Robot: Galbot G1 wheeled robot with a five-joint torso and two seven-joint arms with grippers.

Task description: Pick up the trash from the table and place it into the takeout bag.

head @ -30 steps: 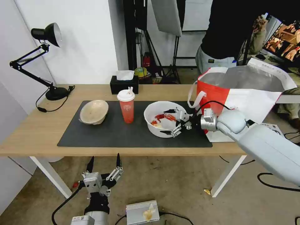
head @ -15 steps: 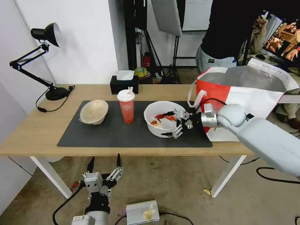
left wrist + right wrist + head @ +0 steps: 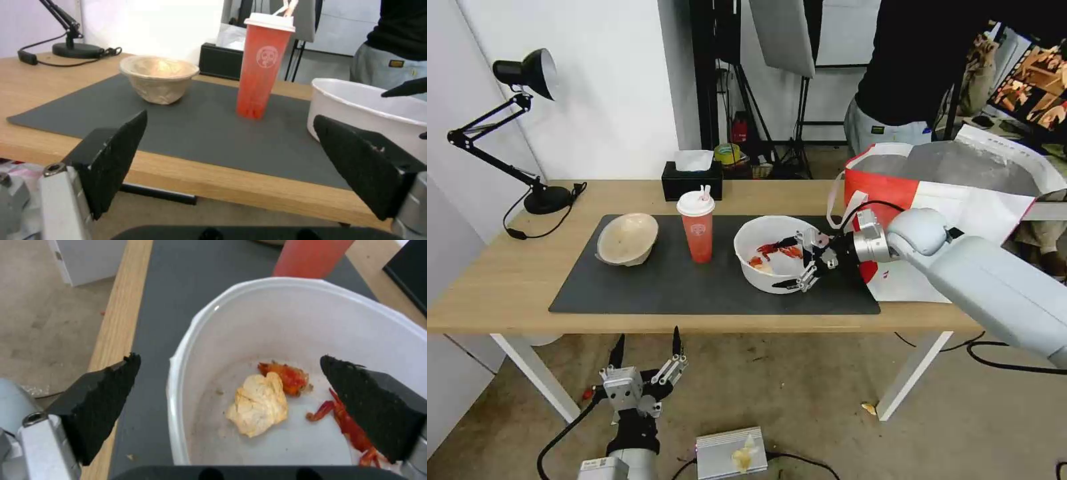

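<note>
The white round bowl (image 3: 760,235) with red crayfish scraps (image 3: 778,251) sits on the dark mat (image 3: 680,287) right of centre. My right gripper (image 3: 780,264) is open and straddles its right rim. In the right wrist view one finger is outside the bowl (image 3: 276,323) and the other over the scraps (image 3: 285,376). The red cup (image 3: 696,233) and the beige bowl (image 3: 627,239) stand further left. The takeout bag (image 3: 960,200) stands open at the table's right end. My left gripper (image 3: 648,337) is held open in front of the table's front edge.
A black desk lamp (image 3: 527,73) and its cord occupy the table's (image 3: 494,280) far left corner. A black tissue box (image 3: 692,180) sits behind the cup. A person (image 3: 920,67) stands behind the bag. A metal box (image 3: 730,453) and cables lie on the floor.
My right gripper has stayed over the white bowl's rim, still open, and its arm has risen a little. The left arm has barely moved.
</note>
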